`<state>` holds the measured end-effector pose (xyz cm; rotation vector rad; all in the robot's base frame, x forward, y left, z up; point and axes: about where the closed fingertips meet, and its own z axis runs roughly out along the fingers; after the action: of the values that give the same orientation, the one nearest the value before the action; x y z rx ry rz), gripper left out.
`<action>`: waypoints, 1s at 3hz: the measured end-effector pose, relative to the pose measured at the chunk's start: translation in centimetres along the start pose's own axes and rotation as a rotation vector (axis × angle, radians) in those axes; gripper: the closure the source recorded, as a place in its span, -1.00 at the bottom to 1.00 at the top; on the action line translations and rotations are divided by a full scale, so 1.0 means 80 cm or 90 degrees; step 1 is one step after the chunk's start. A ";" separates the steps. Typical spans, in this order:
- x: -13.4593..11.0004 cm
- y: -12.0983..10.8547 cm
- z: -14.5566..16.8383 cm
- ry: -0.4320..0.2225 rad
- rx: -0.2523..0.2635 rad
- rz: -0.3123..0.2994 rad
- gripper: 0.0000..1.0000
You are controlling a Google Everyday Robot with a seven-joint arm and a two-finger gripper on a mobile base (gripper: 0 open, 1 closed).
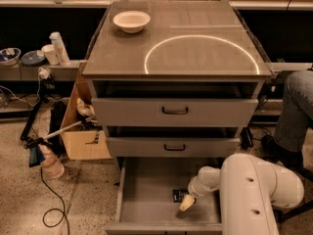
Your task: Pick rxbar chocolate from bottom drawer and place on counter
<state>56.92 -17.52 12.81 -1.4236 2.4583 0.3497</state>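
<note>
The small, flat, dark wrapped rxbar chocolate (178, 195) lies on the floor of the wide grey metal bottom drawer (146, 199). That drawer stands pulled out, and the bar sits in its right half, nearer its front lip than its back. The pale cream gripper (186, 203) on the bulky white arm (254, 190) hangs inside the drawer, just at the bar's front-right. I cannot tell whether it is released or clenched. The bar's long axis seems to run across the drawer, though its right end is hidden. The coming move looks like a very slight one, staying close by the bar. The drawer floor is plain and flat, with low walls. Above the drawer, past 2 grey drawer fronts (173, 111), the broad grey-brown counter (205, 58) carries 1 white bowl (131, 21).
</note>
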 end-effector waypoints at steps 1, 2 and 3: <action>0.011 0.003 0.013 0.013 -0.010 0.014 -1.00; 0.023 0.003 0.026 0.022 -0.018 0.034 -1.00; 0.023 0.003 0.027 0.022 -0.018 0.034 -0.63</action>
<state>56.09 -18.19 10.16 -1.3884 2.5319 0.3757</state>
